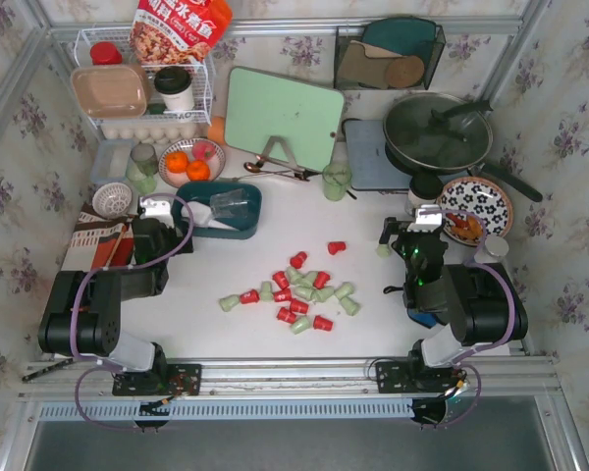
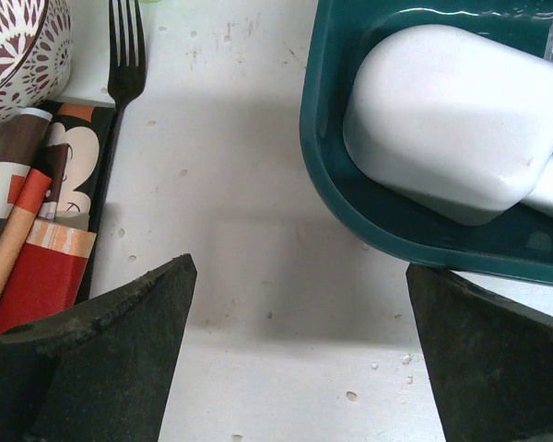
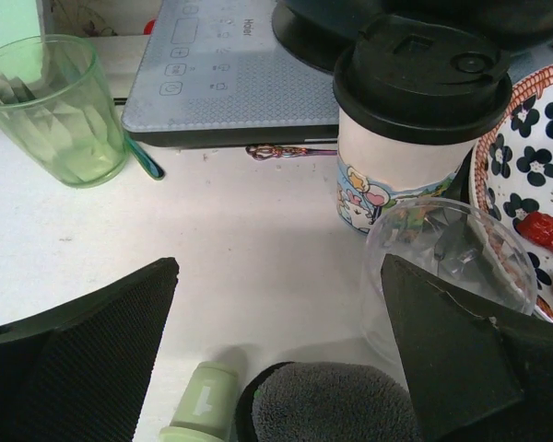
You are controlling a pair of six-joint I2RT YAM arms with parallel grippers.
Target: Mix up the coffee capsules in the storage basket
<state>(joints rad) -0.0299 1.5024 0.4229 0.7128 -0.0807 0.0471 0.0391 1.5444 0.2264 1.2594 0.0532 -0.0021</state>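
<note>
Left pincer (image 1: pixel 160 208) out on left side, jaws spread wide, nothing between fingers (image 2: pixel 120 350). Right pincer (image 1: pixel 424 218) mirrored it on right, also gaping, empty. Left arm (image 1: pixel 79 314) and right arm (image 1: pixel 481 299) folded, elbows tucked back near bases, wrists reaching forward. Pincers well apart.

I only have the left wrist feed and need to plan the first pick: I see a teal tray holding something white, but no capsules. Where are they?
Observer: The coffee capsules lie loose on the table, right of the storage basket; none shows inside it.
Operator: Anything else in it?
Observer: A clear cup, next to the white piece.
Operator: Right gripper?
Observer: The right gripper is open and empty, with one mint capsule near it.
</note>
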